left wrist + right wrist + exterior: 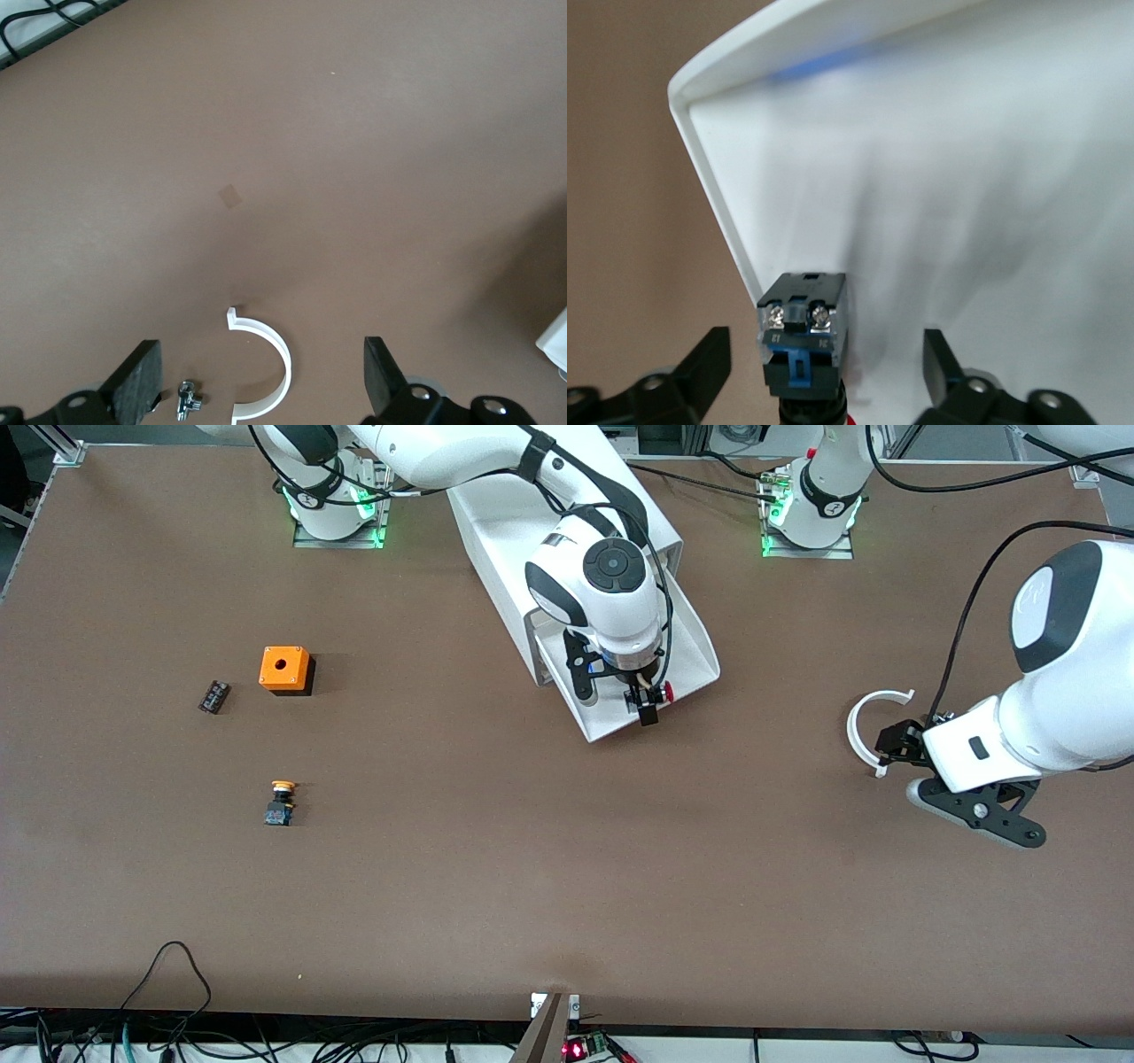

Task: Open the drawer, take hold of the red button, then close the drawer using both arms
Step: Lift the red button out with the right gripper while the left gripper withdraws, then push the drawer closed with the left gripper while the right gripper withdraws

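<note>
- Button (666, 690) lies in the pulled-out drawer (700, 657), by the drawer's corner nearest the front camera, red cap toward the L arm's end of the table.
- Going L to R in front view: black connector block (213, 696), orange cube (285, 670), yellow-capped button (282, 802), all toward the R arm's end and well apart from the drawer.
- Mid-table: cabinet (496, 531) w/ drawer open; right gripper (647, 707) down inside it, at the button.
- Key relation: in R wrist view the button (804, 341) sits between the two fingers (700, 363), its long axis running along the approach line, black-and-blue body facing the cam, cap end nearest the wrist.
- Jaws apart, neither pad touching the body yet; gap on both sides, so no grip. Judgement: squeezing straight in should catch it.
- R arm is plainly the nearer one.
- Farthest R: left gripper (895, 746) waits high over bare table next to a white C-shaped clip (864, 726), jaws wide apart, holding nothing.
</note>
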`<state>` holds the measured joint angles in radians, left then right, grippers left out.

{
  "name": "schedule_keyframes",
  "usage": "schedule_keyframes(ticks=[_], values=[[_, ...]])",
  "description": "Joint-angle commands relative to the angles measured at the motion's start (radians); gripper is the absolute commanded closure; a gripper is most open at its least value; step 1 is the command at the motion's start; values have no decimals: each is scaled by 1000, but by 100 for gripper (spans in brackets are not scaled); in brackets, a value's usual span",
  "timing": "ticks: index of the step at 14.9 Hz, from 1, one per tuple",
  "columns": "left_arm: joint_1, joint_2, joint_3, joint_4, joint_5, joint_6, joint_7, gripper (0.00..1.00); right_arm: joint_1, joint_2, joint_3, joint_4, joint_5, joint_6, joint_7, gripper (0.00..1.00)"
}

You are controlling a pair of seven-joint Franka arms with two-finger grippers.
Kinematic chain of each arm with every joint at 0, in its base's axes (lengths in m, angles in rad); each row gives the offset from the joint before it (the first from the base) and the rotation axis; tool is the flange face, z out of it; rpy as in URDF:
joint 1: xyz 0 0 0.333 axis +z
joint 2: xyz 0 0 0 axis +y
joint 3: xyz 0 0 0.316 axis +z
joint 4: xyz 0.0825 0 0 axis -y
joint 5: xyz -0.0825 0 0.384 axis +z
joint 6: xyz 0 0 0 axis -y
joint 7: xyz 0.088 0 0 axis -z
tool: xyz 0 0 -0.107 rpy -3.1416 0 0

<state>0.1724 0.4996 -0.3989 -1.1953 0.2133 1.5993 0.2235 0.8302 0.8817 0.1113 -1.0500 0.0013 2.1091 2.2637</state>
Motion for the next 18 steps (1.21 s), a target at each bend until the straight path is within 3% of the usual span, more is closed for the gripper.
schedule_keyframes(ticks=[1, 2, 3, 5, 7, 11, 18], values=[[-16, 19, -6, 23, 20, 7, -103, 0, 9, 3, -10, 18, -7, 2, -12, 73], [-17, 19, -8, 22, 21, 7, -158, 0, 7, 2, -10, 18, -7, 0, -12, 90], [-16, 19, -9, 19, 21, 8, -217, 0, 3, 0, -9, 18, -6, -1, -12, 100], [-14, 16, -12, -4, 17, 8, -304, 0, 1, -6, -10, 21, -6, -12, -12, 100], [-10, 10, -11, -27, -59, 8, -366, 0, 0, -23, -15, 25, -6, -23, -27, 100], [-1, 7, -11, -99, -138, 45, -548, 0, -32, -67, -13, 34, -6, -107, -200, 100], [-11, -121, -118, -613, -134, 592, -863, 0, -192, -161, -2, 36, 20, -235, -672, 100]])
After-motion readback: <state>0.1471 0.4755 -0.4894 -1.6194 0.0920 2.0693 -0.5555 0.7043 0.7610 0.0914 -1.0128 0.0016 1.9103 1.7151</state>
